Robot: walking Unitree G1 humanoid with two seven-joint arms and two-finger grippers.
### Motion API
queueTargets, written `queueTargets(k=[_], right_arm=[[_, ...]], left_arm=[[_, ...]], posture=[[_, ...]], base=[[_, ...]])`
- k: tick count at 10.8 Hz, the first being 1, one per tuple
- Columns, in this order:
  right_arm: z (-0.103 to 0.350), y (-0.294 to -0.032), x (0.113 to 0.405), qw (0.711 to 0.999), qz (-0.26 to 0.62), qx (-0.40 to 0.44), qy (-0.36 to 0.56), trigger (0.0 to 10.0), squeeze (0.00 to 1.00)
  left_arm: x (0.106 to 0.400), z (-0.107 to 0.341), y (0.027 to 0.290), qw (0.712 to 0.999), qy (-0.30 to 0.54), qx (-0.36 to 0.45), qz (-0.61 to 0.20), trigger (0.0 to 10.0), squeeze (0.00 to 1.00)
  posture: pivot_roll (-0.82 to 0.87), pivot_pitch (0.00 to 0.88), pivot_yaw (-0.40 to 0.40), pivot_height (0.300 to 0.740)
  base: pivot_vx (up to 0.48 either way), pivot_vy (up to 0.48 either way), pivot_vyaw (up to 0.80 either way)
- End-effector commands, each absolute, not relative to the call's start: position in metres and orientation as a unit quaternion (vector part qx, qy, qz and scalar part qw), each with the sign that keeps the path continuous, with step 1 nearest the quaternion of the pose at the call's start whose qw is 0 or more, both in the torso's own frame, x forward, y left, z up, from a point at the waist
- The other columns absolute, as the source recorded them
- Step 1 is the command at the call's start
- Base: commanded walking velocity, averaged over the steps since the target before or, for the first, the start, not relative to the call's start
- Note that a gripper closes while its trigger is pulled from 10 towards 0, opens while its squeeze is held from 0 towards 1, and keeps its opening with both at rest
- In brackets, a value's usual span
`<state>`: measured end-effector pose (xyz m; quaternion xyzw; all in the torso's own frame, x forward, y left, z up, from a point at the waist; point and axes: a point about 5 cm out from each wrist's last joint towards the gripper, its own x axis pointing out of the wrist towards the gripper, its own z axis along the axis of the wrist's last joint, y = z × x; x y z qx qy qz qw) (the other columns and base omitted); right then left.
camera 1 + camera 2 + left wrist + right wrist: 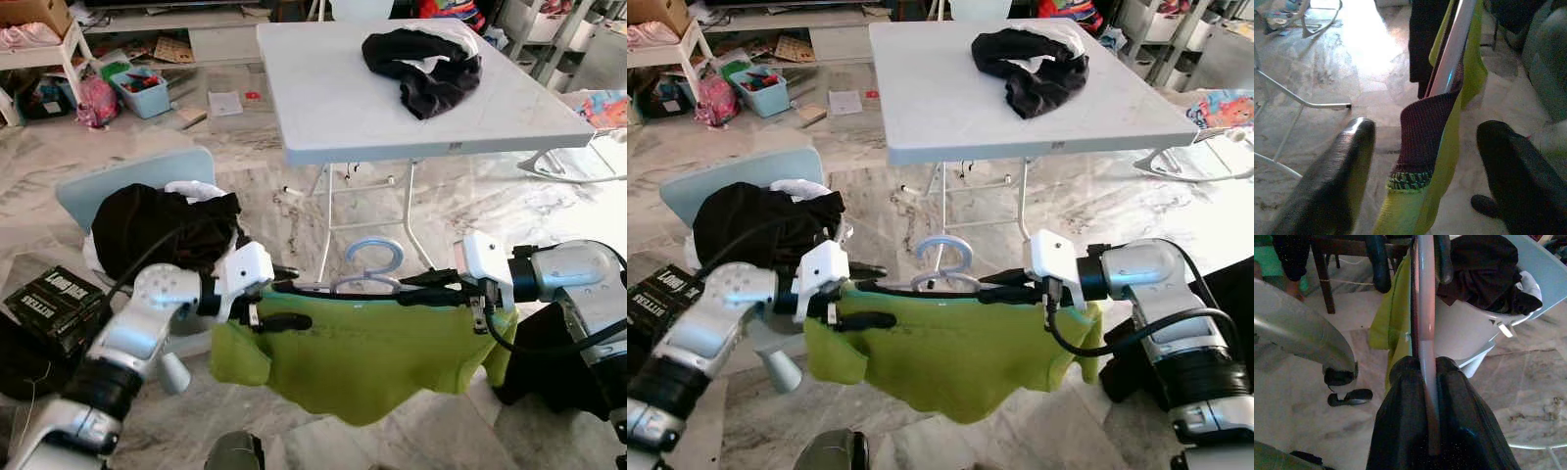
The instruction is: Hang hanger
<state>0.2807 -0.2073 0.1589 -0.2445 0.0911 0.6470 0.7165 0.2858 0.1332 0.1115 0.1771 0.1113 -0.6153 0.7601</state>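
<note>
A pale blue hanger (370, 262) carries a lime green shirt (362, 357) and is held level between my two arms, in front of the table legs. My right gripper (416, 284) is shut on the hanger's right arm; in the right wrist view its fingers (1405, 396) pinch the bar (1425, 308). My left gripper (286, 297) is open at the hanger's left end, one finger in front of the shirt's shoulder and one behind. In the left wrist view the shirt's ribbed edge (1422, 132) and the hanger bar (1452, 54) hang between the spread fingers (1337, 166).
Straight ahead stands a white folding table (333, 108) with a black garment (426, 64) on it. A pale blue chair (127, 181) holding dark clothes (157, 230) is at the left, with a black box (54, 304) beside it. Clutter lines the far left wall.
</note>
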Motion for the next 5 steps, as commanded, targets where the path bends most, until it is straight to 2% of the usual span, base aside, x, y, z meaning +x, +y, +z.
queueTargets(k=[1,5], right_arm=[[0.1637,-0.2056,0.283,0.709,0.65,-0.264,0.08,10.0,0.0],[0.1623,-0.207,0.2834,0.707,0.649,-0.269,0.084,10.0,0.0]], left_arm=[[0.2867,0.1121,0.1349,0.743,0.12,0.203,-0.627,0.0,0.0],[0.2848,0.1054,0.1373,0.724,0.141,0.218,-0.64,0.0,0.0]], posture=[[-0.1,0.0,-0.002,0.74],[-0.11,0.0,-0.004,0.74]], base=[[0.0,0.0,0.0],[0.0,0.0,0.0]])
